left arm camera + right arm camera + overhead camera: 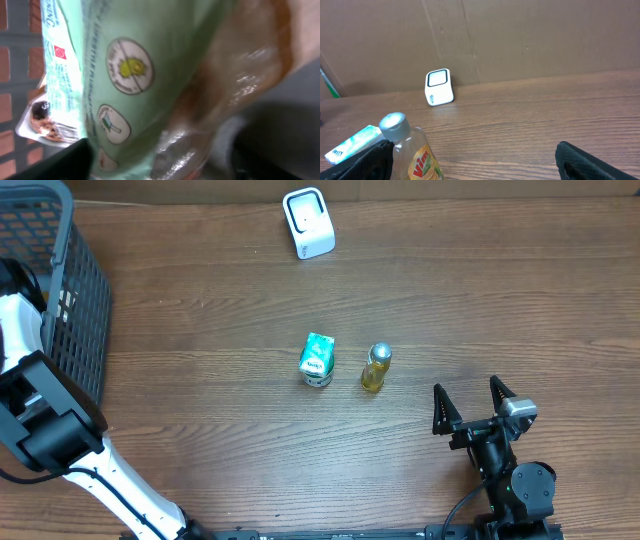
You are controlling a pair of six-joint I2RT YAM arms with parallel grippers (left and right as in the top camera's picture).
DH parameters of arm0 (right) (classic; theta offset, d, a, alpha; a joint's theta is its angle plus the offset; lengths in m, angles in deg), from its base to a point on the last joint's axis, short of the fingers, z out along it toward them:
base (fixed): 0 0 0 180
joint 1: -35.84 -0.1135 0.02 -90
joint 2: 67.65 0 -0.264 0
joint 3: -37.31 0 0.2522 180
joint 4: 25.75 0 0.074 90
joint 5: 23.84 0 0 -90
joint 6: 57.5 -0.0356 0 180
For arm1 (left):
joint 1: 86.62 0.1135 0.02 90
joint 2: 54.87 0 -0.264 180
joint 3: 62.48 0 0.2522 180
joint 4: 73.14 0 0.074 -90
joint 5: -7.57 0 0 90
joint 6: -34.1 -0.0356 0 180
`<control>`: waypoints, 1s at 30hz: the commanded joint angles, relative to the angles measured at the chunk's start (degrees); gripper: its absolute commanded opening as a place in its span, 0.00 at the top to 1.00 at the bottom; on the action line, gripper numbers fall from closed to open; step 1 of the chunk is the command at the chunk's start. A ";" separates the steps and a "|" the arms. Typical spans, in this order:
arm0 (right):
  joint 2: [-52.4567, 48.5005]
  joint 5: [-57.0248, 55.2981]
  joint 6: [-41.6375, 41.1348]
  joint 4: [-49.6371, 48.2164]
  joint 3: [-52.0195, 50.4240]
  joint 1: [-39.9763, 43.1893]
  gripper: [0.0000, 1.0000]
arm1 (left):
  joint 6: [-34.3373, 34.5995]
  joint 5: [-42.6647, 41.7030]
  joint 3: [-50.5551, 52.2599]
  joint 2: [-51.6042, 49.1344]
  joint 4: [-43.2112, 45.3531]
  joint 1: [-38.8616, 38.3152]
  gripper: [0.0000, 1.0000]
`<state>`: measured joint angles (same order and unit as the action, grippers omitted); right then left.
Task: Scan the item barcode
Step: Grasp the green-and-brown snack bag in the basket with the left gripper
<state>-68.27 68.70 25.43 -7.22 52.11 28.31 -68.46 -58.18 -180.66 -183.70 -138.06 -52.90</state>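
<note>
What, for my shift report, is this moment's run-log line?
left gripper: in basket, at green package | right gripper: open, empty | scanner: scan not yet done

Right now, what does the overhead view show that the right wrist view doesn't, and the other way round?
Only overhead: the grey mesh basket at the table's left end and the left arm bent toward it. Only right wrist: the upper part of the cardboard wall behind the table and the word Vim on the silver-capped bottle. Both: the white barcode scanner, that bottle, the green-and-white carton, the wooden table and the open right gripper.
</note>
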 commanded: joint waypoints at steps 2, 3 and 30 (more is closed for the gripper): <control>0.46 -0.28 -0.22 -0.13 -0.59 0.26 0.00 | -1.01 -2.86 2.64 -1.75 -1.33 -0.96 0.61; 0.46 -0.28 -0.22 -0.11 -0.59 0.26 0.00 | -1.01 -2.86 2.64 -1.75 -1.55 -1.01 0.64; 0.46 -0.28 -0.22 -0.13 -0.59 0.26 0.00 | 4.79 -9.49 2.14 21.05 -1.11 -1.49 0.86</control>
<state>-68.27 68.72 25.39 -7.19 52.11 28.31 -65.20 -66.90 -178.36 -164.71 -138.76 -54.30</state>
